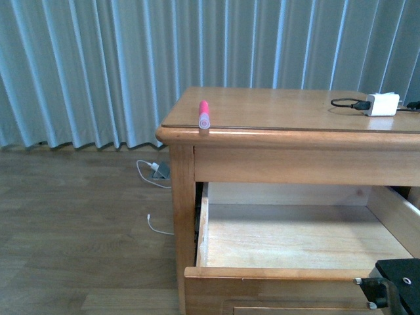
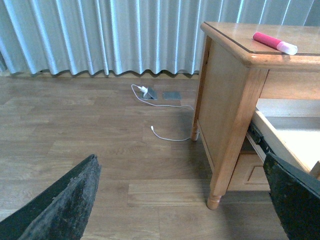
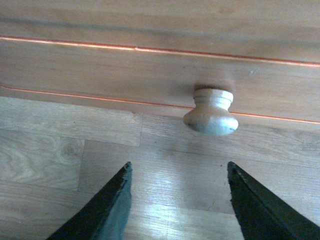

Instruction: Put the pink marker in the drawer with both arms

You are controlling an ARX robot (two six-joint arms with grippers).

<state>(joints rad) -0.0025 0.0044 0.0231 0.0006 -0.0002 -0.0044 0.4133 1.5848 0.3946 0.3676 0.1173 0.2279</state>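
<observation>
Front camera has the whole picture: one pink marker [image 1: 204, 115] lies on the desk [image 1: 289, 108] right at the front edge near the corner, pale round end facing the robot. The drawer [image 1: 275, 274] underneath is pulled out, and its pale wood inside holds nothing. Only this view catches the single white charger block [image 1: 382, 104] with its black cable [image 1: 344, 103] at the far end of the desk. A black chunk of the right arm [image 1: 399, 289] sits against the drawer front.

The left wrist cam sees the side of the desk instead. The left tool [image 2: 180, 160] has its two fingers spread wide with just floor between them. The marker [image 2: 274, 43] is well ahead of it and higher up, off to one side, nowhere near touching. The drawer [image 2: 280, 145] pokes out just beyond one finger. Out past the fingertips there are two white cables [image 2: 167, 136] and one small plug [image 2: 145, 91] on the floor, by the curtain [image 2: 100, 35].

The right wrist cam is the only one showing the knob [image 3: 210, 112]: one round wooden knob on a grooved wood front. The right tool [image 3: 179, 165] has its fingers apart, gripping nothing, and the knob is just ahead of the gap, not touched. The marker doesn't show in this view.
</observation>
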